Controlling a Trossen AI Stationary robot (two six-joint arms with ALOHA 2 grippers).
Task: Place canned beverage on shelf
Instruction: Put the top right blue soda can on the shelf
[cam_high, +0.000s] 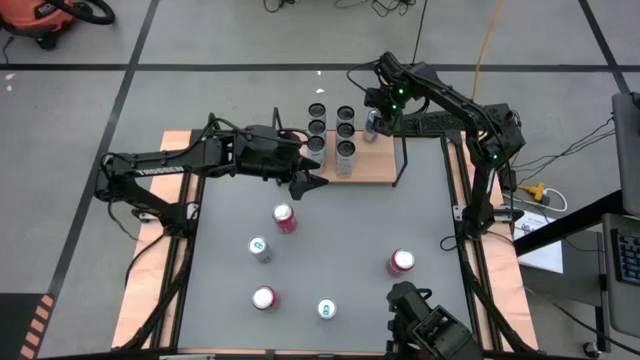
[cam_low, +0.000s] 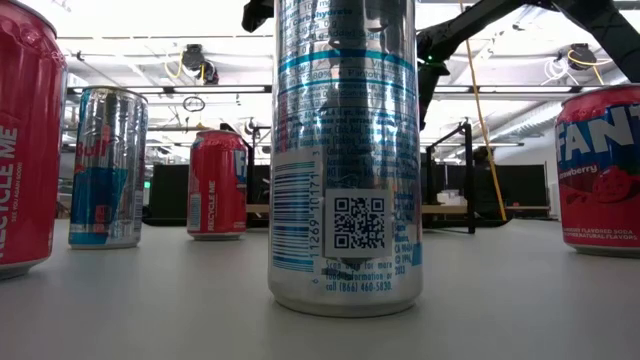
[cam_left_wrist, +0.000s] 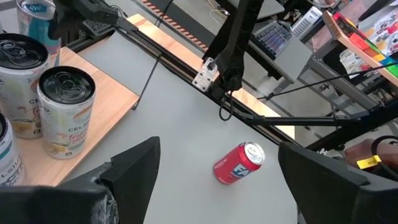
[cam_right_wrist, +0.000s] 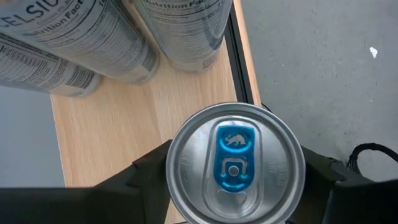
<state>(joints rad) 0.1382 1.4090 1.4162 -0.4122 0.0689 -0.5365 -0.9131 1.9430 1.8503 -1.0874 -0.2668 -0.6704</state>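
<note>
The shelf (cam_high: 372, 166) is a light-wood board with black rod frames at the table's far edge. Several tall pale cans (cam_high: 345, 150) stand on it in two rows. My right gripper (cam_high: 372, 126) reaches down over the board's far right part and is shut on a silver can with a blue tab (cam_right_wrist: 233, 158). This can stands upright beside the pale cans (cam_right_wrist: 99, 37). Its base is hidden. My left gripper (cam_high: 312, 184) hangs open above the table by the shelf's near left corner, holding nothing. My right gripper has the silver can between its two fingers (cam_right_wrist: 149, 171), one on each side of the can's upper wall (cam_right_wrist: 177, 186), just below the rim. The fingers come steeply from above. The can is upright over the board (cam_right_wrist: 124, 130). Whether it rests there is hidden.
Several loose cans stand on the grey table: red ones (cam_high: 285, 217), (cam_high: 264, 297), (cam_high: 401, 262) and silver-blue ones (cam_high: 260, 249), (cam_high: 326, 309). A silver can (cam_low: 345, 150) fills the low view. A dark mount (cam_high: 430, 330) sits at the near edge.
</note>
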